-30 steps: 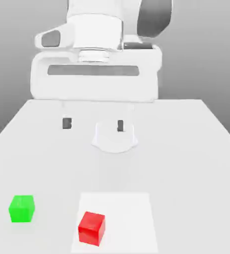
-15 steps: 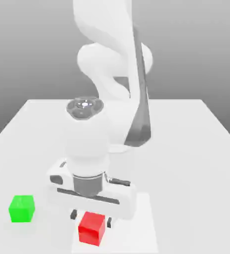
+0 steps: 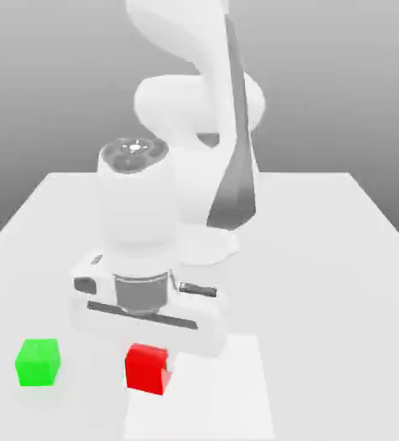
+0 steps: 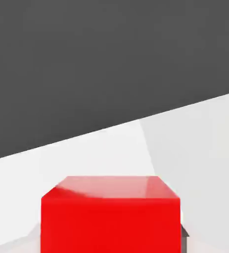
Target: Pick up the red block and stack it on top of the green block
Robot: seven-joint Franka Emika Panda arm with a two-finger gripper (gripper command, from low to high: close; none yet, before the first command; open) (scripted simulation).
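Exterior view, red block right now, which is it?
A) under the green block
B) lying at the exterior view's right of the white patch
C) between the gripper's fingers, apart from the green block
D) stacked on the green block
C: the gripper is shut on the red block, with a gap between it and the green block.

Red blk (image 3: 147, 369) prob. in fingers (image 3: 170, 360), grn (image 3: 38, 363) apart.

two cubes (image 3: 147, 369), one arm (image 3: 138, 207)
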